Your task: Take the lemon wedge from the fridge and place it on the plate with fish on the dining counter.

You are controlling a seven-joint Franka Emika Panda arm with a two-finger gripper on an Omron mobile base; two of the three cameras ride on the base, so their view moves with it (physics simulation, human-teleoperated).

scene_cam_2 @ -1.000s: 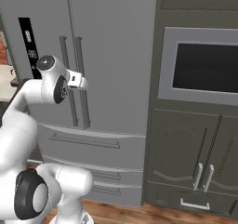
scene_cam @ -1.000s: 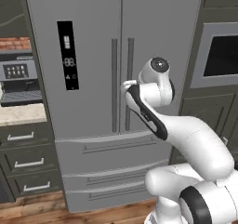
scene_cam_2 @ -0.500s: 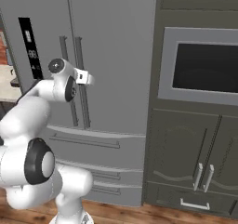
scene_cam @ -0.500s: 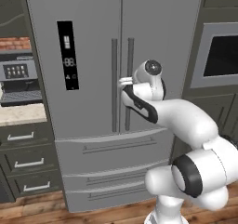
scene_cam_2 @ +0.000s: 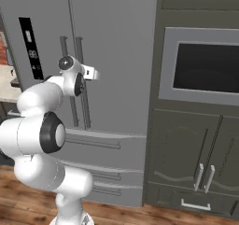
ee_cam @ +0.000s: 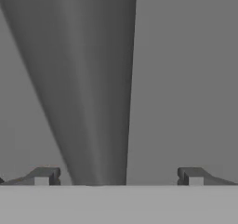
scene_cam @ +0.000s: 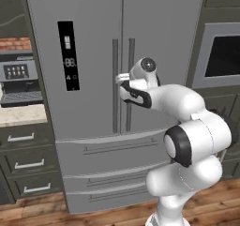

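Fridge (scene_cam: 93,56) shut, lemon wedge hidden; vertical handle bar (ee_cam: 93,88) between wide-open, empty gripper (ee_cam: 118,176) fingertips, running away lengthwise.

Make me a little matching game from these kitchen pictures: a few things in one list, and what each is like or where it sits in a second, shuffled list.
Things:
1. tall grey steel fridge
2. black display panel
3. two-finger gripper
4. dark built-in oven window

Descriptions:
A. open, one finger either side of a vertical bar handle
B. set in the dark cabinets to the right of the fridge
C. on the left fridge door
D. both upper doors shut

Pairs: 1-D, 2-C, 3-A, 4-B
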